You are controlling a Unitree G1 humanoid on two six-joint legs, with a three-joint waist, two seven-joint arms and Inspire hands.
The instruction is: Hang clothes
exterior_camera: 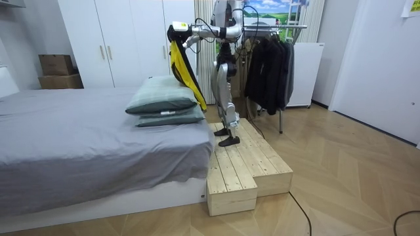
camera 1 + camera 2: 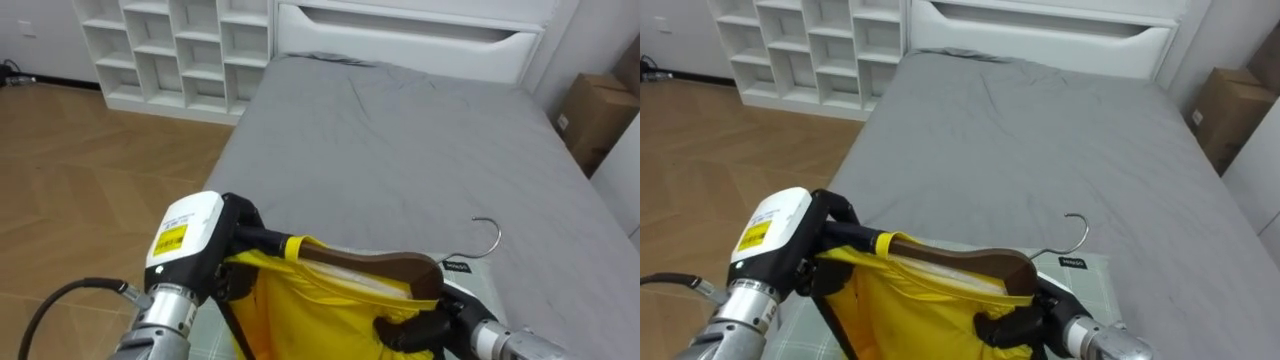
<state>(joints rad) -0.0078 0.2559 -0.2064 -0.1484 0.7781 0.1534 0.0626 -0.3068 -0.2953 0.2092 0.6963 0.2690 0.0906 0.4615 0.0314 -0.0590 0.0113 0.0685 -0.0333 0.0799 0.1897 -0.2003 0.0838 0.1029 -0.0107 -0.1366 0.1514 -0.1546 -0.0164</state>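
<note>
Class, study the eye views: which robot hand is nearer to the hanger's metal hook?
Right. The right robot hand grips the yellow garment just below the hook, by the base of it. The left robot hand holds the far left end of the hanger.

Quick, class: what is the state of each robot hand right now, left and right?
left hand: closed on the yellow garment, at one end of the wooden hanger.
right hand: closed on the yellow garment, under the wooden hanger.
</note>
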